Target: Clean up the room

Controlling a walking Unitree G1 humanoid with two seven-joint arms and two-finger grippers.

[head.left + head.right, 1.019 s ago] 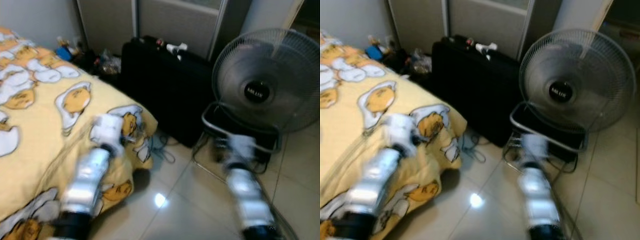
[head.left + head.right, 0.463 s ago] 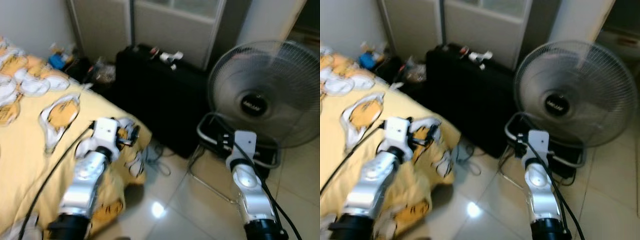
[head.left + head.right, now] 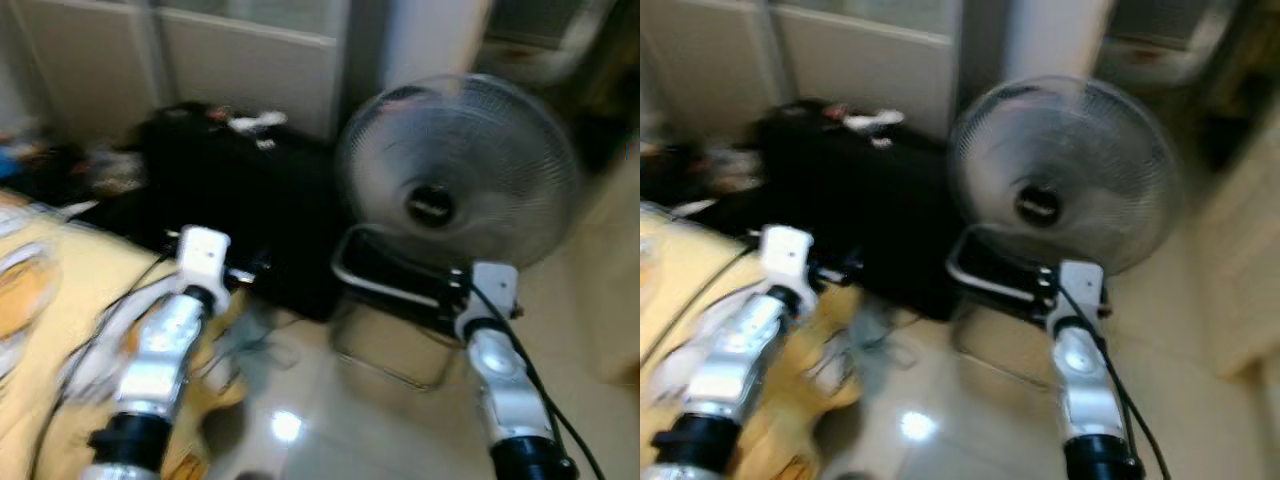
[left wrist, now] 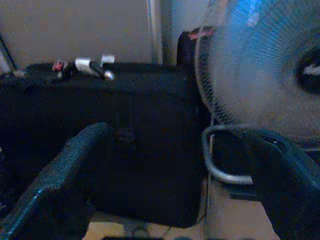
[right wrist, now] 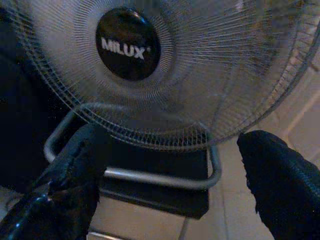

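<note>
The picture is blurred by motion. My left gripper [image 3: 248, 273] is held out over the corner of the yellow bed cover [image 3: 40, 300], open and empty, facing a black suitcase [image 4: 125, 125]. A small white and red item [image 3: 255, 123] lies on top of the suitcase. My right gripper [image 5: 175, 165] is open with nothing between its fingers, close in front of a grey floor fan [image 3: 455, 170] marked MILUX. The fan's metal base bar [image 5: 150, 175] lies between the right fingers in the wrist view.
Small clutter [image 3: 110, 170] sits on the floor at the back left by the wall panels. Loose cables [image 3: 245, 350] lie on the shiny tiled floor [image 3: 330, 420] beside the bed. A pale surface [image 3: 610, 270] rises at the far right.
The whole view has swung to the right: the bed has slid toward the left edge and the fan now sits near the middle. Both arms stay held out in front.
</note>
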